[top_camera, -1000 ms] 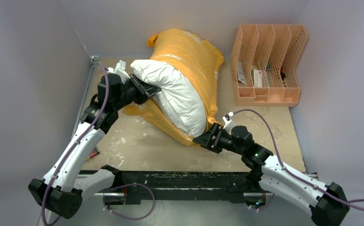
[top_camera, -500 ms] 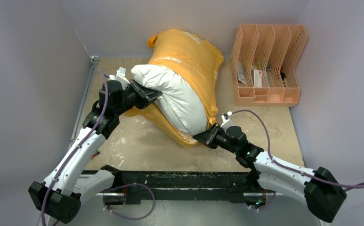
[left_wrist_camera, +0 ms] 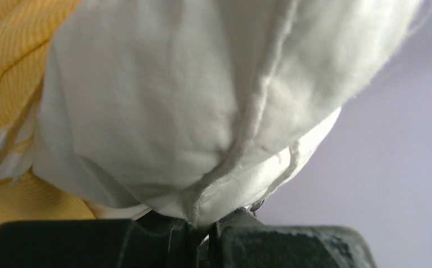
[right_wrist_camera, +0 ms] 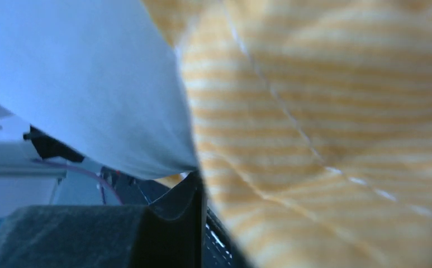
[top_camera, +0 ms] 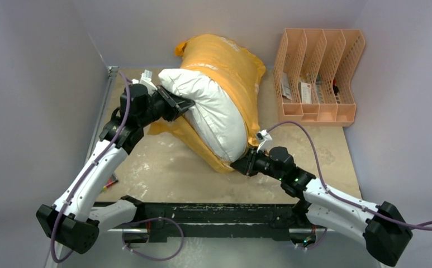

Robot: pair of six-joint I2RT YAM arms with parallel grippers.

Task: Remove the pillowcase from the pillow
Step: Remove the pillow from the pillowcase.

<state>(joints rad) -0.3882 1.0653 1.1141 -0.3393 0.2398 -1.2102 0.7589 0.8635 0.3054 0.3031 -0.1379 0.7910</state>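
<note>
While the pillow [top_camera: 216,114] is held up at a slant by the left pincer, its far part is covered by the orange-yellow pillowcase [top_camera: 224,61] and its near white part is bare. Some loose yellow cloth is spread on the desk under the bare part.

The left arm [top_camera: 93,173] is stretched from its base at the near left corner along the left edge of the desk. It is bent at the wrist toward the right, so that the left pincer [top_camera: 183,104] is pointed at the upper left corner of the pillow. In the left wrist view this pincer is seen clenched: the seam of the white pillow is pinched between the two dark fingers [left_wrist_camera: 90,245], which are almost touching each other.

The right arm [top_camera: 336,204] is held low, reaching from its base at the near right toward the left. The right pincer [top_camera: 238,166] is set at the near lower corner of the pillowcase, where the yellow edge comes out beneath the white pillow. In the right wrist view the striped yellow cloth is seen passing down against the inner face of one dark finger [right_wrist_camera: 90,234]; the other finger is hidden under the cloth. This pincer is judged to be closing on the pillowcase edge.

A peach desk organiser [top_camera: 319,72] is placed at the far right corner, apart from the pillow.
</note>
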